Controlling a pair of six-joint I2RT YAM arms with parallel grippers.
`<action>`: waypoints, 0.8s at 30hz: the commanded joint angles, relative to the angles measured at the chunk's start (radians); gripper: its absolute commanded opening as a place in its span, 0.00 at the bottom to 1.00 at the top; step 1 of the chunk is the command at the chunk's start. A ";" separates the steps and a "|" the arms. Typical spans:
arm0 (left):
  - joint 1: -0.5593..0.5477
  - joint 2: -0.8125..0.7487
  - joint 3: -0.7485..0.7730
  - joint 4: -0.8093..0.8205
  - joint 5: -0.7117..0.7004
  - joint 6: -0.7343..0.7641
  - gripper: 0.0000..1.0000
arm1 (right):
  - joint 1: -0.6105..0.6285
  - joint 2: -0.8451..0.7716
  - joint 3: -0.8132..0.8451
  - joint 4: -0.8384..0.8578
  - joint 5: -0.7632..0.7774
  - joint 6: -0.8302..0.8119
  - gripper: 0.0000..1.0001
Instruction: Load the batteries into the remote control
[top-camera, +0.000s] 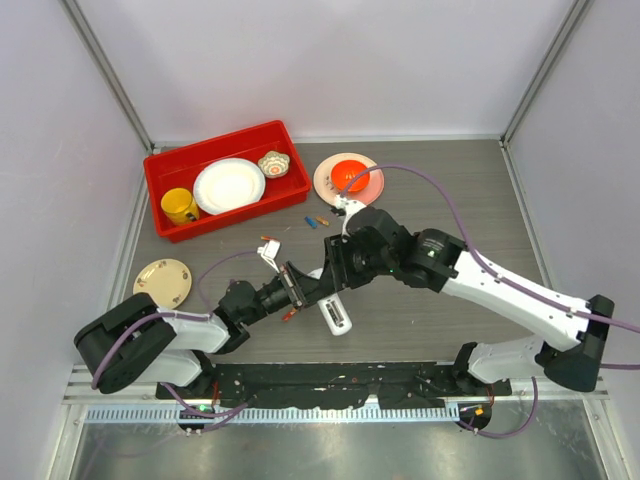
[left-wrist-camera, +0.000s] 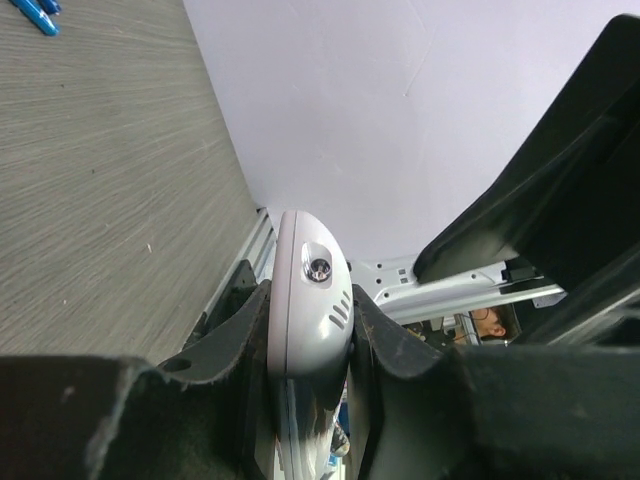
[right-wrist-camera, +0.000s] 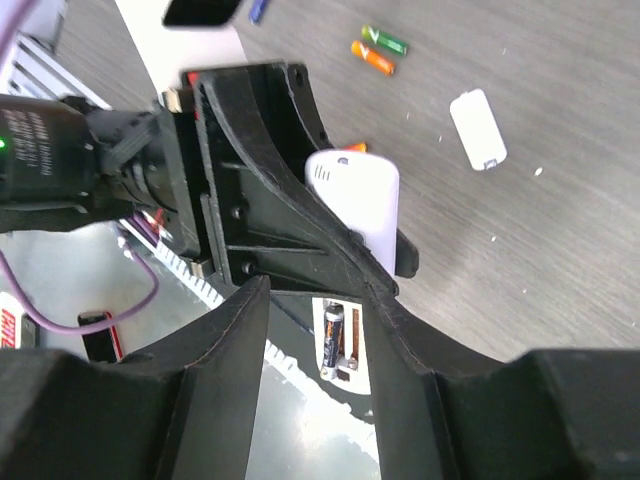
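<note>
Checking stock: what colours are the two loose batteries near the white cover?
Orange battery and green battery, clearest in the right wrist view.

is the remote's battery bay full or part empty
Part empty: in the right wrist view the open bay of the remote control holds one dark battery, and the slot beside it looks empty.

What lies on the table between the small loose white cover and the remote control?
Only bare table: the right wrist view shows nothing between the white cover and the remote control.
</note>
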 joint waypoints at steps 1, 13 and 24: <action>0.021 -0.028 0.027 0.278 0.047 -0.014 0.00 | -0.007 -0.106 -0.031 0.104 0.096 -0.015 0.48; 0.089 -0.144 0.029 0.278 0.100 -0.063 0.00 | -0.085 -0.412 -0.388 0.453 -0.038 0.100 0.65; 0.090 -0.172 0.020 0.278 0.055 -0.170 0.00 | -0.110 -0.479 -0.552 0.704 -0.287 0.149 0.71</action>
